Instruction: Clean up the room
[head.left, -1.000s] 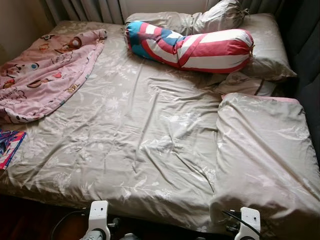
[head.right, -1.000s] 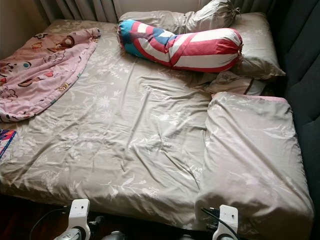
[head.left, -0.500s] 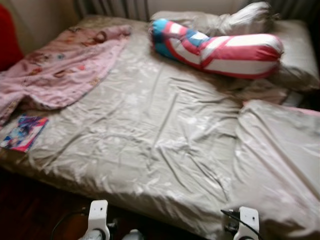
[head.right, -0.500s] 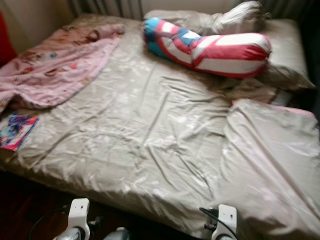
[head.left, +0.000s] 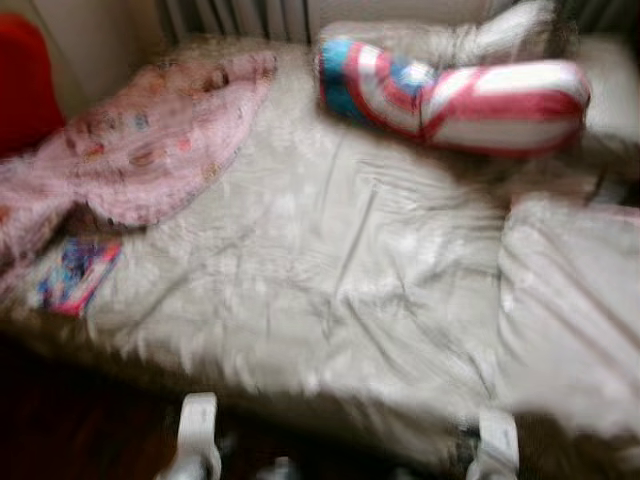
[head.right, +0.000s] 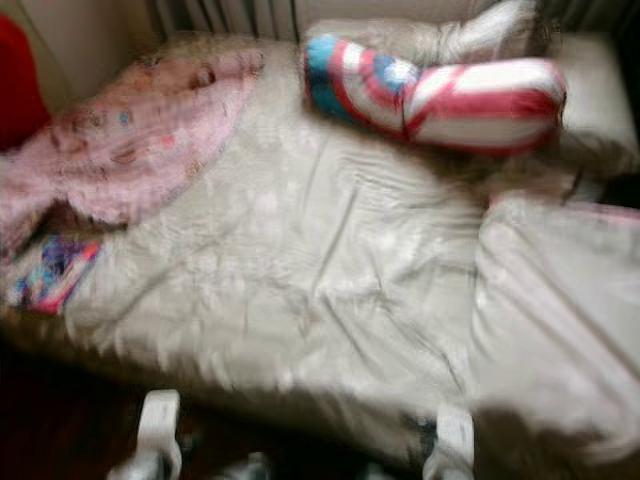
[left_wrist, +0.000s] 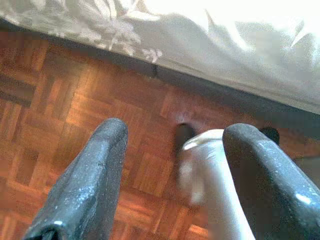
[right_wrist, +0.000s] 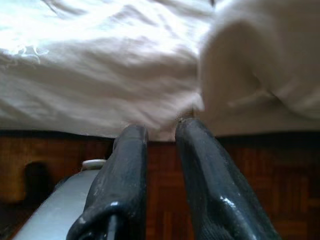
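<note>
Left gripper (left_wrist: 172, 170) hangs low, its rough black fingers (left_wrist: 87, 182) spread apart over reddish parquet floor (left_wrist: 75, 100); right gripper (right_wrist: 160, 165) fingers nearly together, holding nothing, near the bed's edge. Head views blurred. Bed (head.left: 330, 270) wears a wrinkled beige floral sheet; a folded beige duvet (head.left: 575, 310) lies on its right side. Crumpled pink cartoon-print blanket (head.left: 140, 140) far left, flat colourful book (head.left: 75, 275) below it. Red-white-blue striped cylindrical bolster (head.left: 450, 95) at the head, grey pillows (head.right: 590, 85) behind.
</note>
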